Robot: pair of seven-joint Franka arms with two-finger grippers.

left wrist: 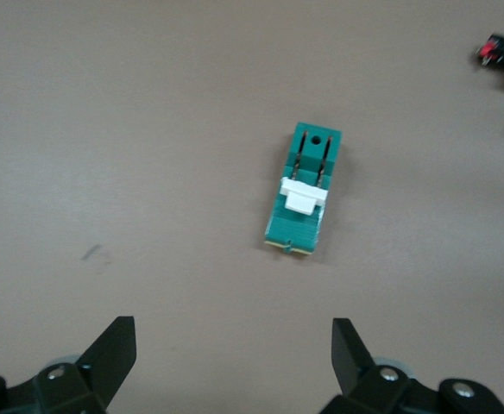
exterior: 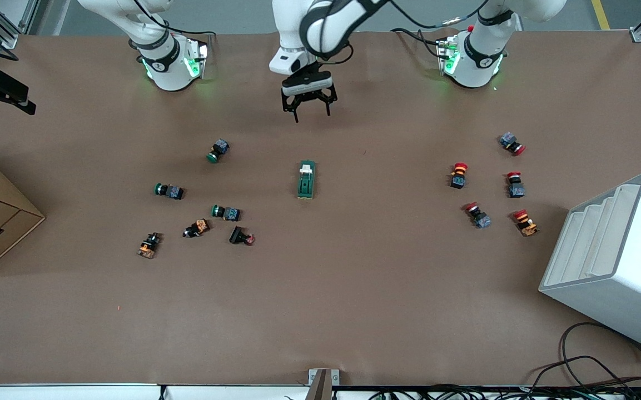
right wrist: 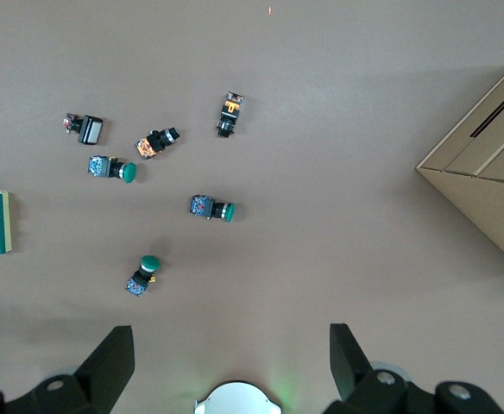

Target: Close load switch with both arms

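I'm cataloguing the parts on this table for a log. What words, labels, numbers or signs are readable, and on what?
None can be read.
Load switch: no print shows on its green body or white lever.
Push buttons: blue marks on their blocks, too small to read.
Arm bases: a small dark mark on the band, not legible.

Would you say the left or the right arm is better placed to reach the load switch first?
Left. The left gripper, open, hangs well above the table, short of the load switch, which its wrist view centres; the right gripper, also open, sees it only at the edge.
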